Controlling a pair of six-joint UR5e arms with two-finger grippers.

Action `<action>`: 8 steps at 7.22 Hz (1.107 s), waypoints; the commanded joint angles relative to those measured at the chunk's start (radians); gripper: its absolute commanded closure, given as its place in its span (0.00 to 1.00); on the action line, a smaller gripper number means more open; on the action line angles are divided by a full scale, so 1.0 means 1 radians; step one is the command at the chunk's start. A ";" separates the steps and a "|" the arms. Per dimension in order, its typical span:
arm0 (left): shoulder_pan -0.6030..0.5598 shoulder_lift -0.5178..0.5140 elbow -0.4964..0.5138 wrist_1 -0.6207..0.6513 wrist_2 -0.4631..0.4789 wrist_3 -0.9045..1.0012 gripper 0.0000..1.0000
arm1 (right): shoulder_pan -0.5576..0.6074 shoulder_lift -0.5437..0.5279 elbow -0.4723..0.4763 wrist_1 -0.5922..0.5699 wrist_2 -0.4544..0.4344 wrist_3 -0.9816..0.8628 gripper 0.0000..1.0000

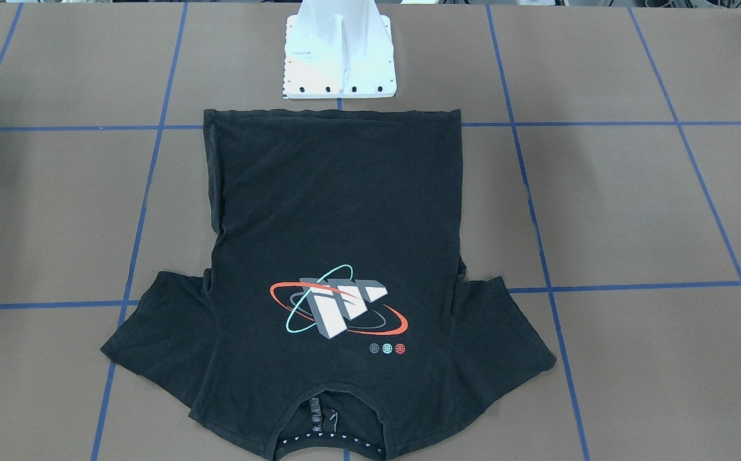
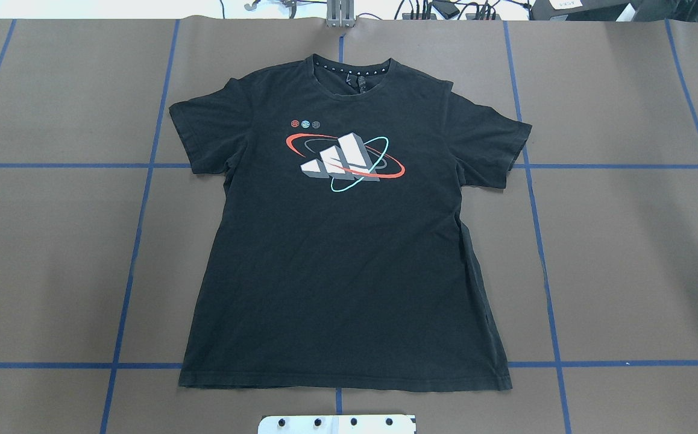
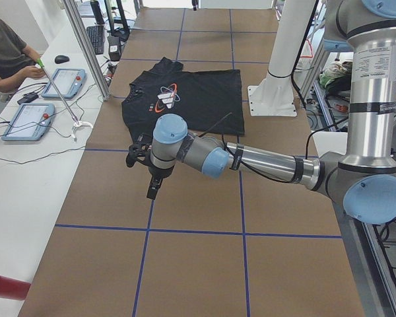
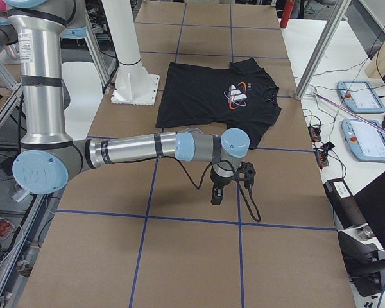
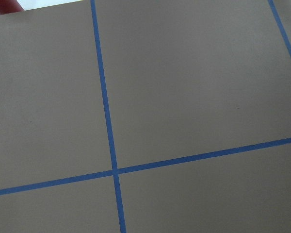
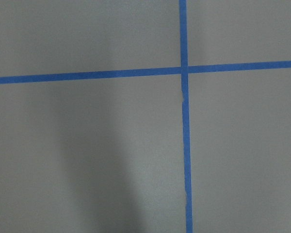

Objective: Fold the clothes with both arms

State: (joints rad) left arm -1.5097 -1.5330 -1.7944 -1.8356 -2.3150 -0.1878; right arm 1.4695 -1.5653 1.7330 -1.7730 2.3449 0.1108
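The clothes are one black T-shirt [image 2: 337, 253] lying flat and face up in the middle of the table, collar away from the robot, sleeves spread, hem near the pedestal. Its chest graphic [image 2: 343, 158] has white blocks ringed by orange and teal ovals. The shirt also shows in the front view [image 1: 338, 192] and both side views [image 3: 198, 99] [image 4: 205, 96]. My left gripper [image 3: 155, 188] hangs over bare table off the shirt's left side; my right gripper [image 4: 216, 196] hangs off its right side. Both are open. Both wrist views show taped table, the left one also part of a red object.
The white pedestal [image 1: 338, 57] stands just behind the hem. Blue tape lines [image 2: 138, 229] grid the brown table. A seated person [image 3: 6, 53] and control pendants [image 3: 30, 120] are at a side bench. A red object [image 3: 3, 287] sits at the table end.
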 commanded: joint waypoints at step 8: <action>0.003 0.016 -0.017 0.001 -0.017 -0.007 0.00 | -0.002 -0.021 0.037 0.032 0.097 0.003 0.00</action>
State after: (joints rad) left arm -1.5075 -1.5215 -1.8186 -1.8322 -2.3296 -0.1964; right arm 1.4692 -1.5846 1.7566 -1.7642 2.4359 0.1128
